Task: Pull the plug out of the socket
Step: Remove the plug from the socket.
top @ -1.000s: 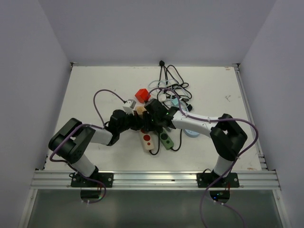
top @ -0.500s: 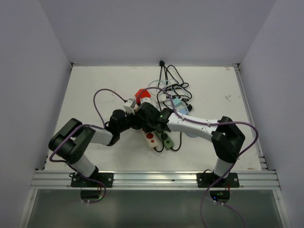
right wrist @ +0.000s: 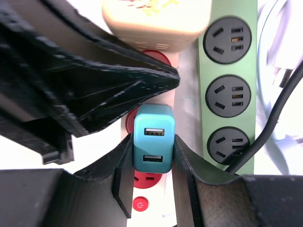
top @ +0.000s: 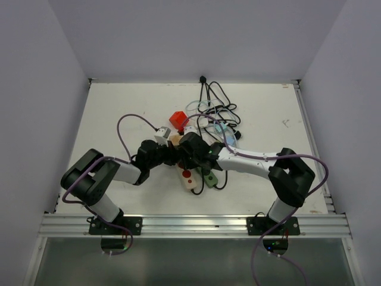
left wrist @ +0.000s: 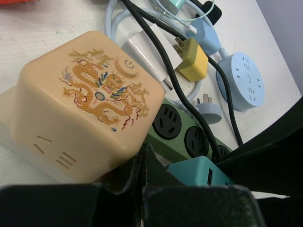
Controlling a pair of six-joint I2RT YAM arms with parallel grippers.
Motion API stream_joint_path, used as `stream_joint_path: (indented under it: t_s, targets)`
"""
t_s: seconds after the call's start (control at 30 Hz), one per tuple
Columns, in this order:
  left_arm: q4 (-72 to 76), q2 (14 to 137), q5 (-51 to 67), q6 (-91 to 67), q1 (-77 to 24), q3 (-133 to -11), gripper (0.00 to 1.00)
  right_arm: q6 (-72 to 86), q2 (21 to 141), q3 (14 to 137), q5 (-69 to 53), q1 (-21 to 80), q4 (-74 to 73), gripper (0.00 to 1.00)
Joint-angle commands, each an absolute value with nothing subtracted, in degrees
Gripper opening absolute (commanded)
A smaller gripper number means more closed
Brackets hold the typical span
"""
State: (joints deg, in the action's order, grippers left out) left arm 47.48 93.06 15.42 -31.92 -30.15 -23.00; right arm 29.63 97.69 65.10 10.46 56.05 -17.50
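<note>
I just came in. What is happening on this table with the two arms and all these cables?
The right gripper has its fingers on both sides of a teal plug that sits on the white power strip with red sockets. The left gripper is shut, its tip over the same strip between the plug and a beige cube adapter, apparently holding the strip down. Whether the plug is out of its socket yet cannot be told.

Teal plug, plain. Cream cube socket; bears a gold dragon with blue and red touches, plus gold characters. Green power strip at 3 o'clock of the plug; has black round outlets. White strip with red outlets. Yellow plug, pale blue round socket, black cable, white desk.
</note>
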Motion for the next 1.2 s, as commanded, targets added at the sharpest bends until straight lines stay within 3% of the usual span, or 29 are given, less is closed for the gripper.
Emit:
stream_joint_path:
  t_s: [0.0, 0.1, 0.2, 0.4, 0.57, 1.0, 1.17]
  targets:
    - [30.76, 96.86, 8.08, -30.06, -29.27, -19.69, 0.00, 35.05, 90.01, 62.06, 0.18, 55.90, -9.85, 0.00]
    - [32.08, 96.33, 8.44, -30.67, -29.62, -18.55, 0.00, 37.08, 88.86, 58.37, 0.18, 54.15, -8.09, 0.00]
    - [32.17, 95.19, 7.65, -30.85, -29.97, -18.02, 0.00, 40.69, 88.24, 53.10, -7.26, 50.72, -1.16, 0.00]
    - [32.78, 96.50, 8.70, -31.46, -29.97, -18.11, 0.00, 40.61, 88.33, 53.96, -9.05, 50.01, -1.49, 0.00]
    - [32.43, 96.42, 8.35, -31.38, -29.97, -18.28, 0.00, 32.00, 88.15, 61.60, 5.34, 53.87, -14.92, 0.00]
    - [31.20, 97.56, 8.88, -30.76, -29.88, -19.34, 0.00, 24.70, 95.18, 71.89, 25.03, 64.59, -26.89, 0.00]
    - [31.46, 97.47, 9.40, -30.76, -29.97, -19.34, 0.00, 25.84, 94.23, 71.64, 22.33, 65.04, -26.02, 0.00]
